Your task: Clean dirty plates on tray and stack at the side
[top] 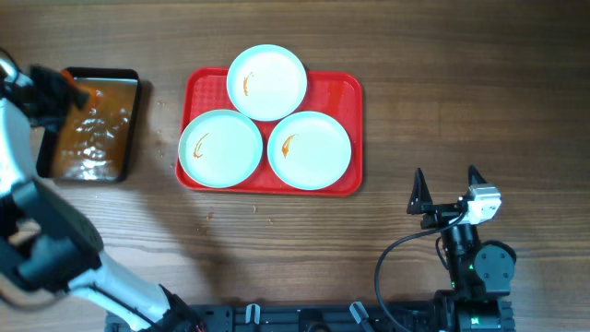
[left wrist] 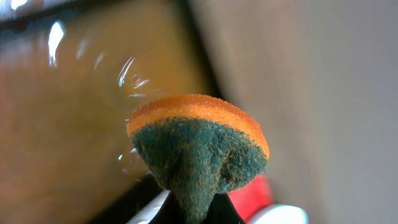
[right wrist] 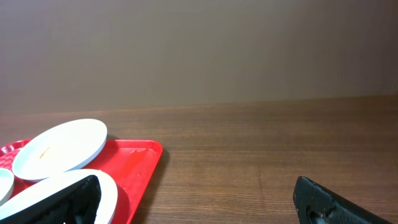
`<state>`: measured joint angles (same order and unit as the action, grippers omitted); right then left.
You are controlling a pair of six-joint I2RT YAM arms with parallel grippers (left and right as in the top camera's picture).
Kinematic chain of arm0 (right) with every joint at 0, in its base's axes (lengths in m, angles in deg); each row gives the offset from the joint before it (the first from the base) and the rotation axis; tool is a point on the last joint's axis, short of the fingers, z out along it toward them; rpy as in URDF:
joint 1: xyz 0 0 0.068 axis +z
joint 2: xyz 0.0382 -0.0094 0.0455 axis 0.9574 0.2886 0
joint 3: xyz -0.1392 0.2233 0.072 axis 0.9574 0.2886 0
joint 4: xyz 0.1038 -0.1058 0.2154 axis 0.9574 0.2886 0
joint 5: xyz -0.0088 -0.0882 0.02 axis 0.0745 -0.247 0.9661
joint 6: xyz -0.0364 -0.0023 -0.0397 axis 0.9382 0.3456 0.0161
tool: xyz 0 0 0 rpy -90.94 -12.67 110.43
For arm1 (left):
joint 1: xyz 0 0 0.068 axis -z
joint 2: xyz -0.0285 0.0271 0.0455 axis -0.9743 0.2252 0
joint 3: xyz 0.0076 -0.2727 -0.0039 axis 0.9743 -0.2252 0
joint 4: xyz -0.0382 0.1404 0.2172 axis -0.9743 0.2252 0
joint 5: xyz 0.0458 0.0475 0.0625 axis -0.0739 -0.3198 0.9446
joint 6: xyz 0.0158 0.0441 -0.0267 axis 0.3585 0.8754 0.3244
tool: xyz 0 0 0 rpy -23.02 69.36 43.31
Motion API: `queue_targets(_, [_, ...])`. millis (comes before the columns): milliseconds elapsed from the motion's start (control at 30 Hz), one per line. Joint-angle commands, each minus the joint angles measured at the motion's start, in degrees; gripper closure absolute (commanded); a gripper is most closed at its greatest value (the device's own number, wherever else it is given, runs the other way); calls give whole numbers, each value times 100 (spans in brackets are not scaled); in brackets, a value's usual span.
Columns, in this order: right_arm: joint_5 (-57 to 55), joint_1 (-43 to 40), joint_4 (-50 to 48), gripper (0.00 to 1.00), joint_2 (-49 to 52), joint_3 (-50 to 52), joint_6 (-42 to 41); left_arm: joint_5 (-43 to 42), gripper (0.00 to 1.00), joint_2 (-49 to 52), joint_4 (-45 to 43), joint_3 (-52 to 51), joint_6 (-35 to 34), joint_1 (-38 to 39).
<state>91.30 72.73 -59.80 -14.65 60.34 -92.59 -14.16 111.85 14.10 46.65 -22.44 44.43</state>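
Observation:
Three white plates lie on the red tray point(top: 346, 92): one at the back point(top: 266, 83), one front left point(top: 220, 148), one front right point(top: 309, 149). Each carries a small orange smear. My left gripper point(top: 57, 92) hangs over the black pan at the far left, shut on an orange sponge point(left wrist: 199, 143) with a green scouring face. The sponge is pinched at its lower tip point(left wrist: 199, 214). My right gripper point(top: 447, 184) stands open on the right, well short of the tray, with bare wood between its fingers point(right wrist: 68, 199). Its view shows the tray's right end point(right wrist: 134, 162) and parts of all three plates point(right wrist: 62, 146).
A black rectangular pan point(top: 136, 120) of brownish water sits left of the tray, its rippling surface point(left wrist: 62, 124) just behind the sponge. Bare wooden table runs right of the tray and along the front. The arm bases stand at the table's front edge.

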Motion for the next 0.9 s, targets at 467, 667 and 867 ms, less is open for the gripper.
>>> queue_targets(467, [-44, -28, -17, 0, -35, 7, 31, 494, 96, 146, 136, -509, 669, -160])
queue_targets(667, [-44, -28, -17, 0, -35, 7, 31, 160, 96, -542, 638, 140, 977, -201])
queue_targets(867, [-44, -28, -17, 0, -35, 7, 28, 713, 96, -807, 140, -208, 1266, 105])
